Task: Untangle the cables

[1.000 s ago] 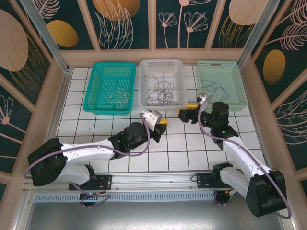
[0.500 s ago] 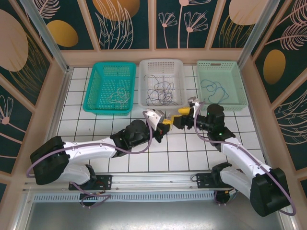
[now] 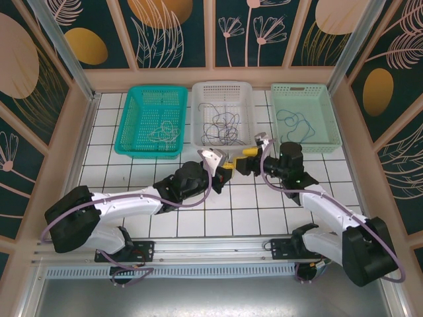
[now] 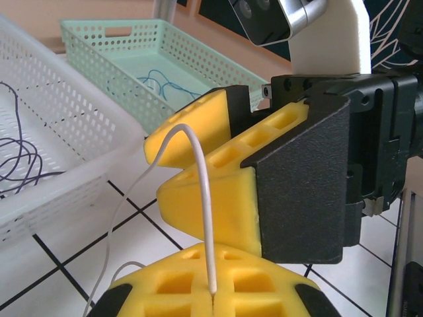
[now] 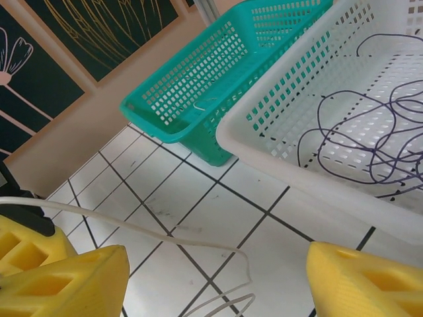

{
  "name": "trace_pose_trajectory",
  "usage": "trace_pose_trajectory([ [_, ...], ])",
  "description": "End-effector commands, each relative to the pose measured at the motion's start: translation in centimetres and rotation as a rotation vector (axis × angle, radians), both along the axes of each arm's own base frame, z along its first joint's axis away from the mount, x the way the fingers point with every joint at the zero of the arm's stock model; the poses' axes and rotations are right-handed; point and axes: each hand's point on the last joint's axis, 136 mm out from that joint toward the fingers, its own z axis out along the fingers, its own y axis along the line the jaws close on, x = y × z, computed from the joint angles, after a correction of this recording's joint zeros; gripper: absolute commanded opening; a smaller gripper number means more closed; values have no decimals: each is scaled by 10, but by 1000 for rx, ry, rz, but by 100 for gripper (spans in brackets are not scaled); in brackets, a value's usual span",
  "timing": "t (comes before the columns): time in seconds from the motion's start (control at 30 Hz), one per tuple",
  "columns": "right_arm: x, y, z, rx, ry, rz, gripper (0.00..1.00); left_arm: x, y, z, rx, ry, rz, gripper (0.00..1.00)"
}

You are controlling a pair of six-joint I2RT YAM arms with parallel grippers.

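The right gripper (image 3: pixel 244 160) has swung across to the left gripper (image 3: pixel 225 172), which pinches the thin pale whitish cable (image 4: pixel 205 198) above the white-tiled surface (image 3: pixel 112 165). The right's open jaws flank it, and a handover looks near.

Three baskets stood in a row at the far side of the tiled table (image 3: pixel 132 185): a teal basket (image 3: pixel 125 125) holding a whitish cable (image 3: pixel 164 134); a white basket (image 3: pixel 198 135) with dark purple cables (image 3: pixel 221 125); a pale green basket (image 3: pixel 334 125) with a blue cable (image 3: pixel 296 121); just before the white basket, the left gripper (image 3: pixel 227 170) and right gripper (image 3: pixel 246 160) faced each other, yellow fingertips close together.
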Motion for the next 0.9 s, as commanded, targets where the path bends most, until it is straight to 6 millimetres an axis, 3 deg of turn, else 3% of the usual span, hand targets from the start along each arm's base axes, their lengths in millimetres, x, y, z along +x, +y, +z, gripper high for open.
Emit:
trace_pose_trajectory([
  [0.0,5,13,14,8,-83,28,71,-42,-29,58,-190,-65,-229,4],
  [0.4,7,7,14,-62,-112,15,73,-41,-9,53,-170,-62,-174,5],
  [0.73,7,9,25,-44,-127,39,72,-50,-15,50,-163,-53,-235,5],
  [0.87,23,1,18,-80,-106,-58,67,-52,-17,56,-180,-63,-249,5],
])
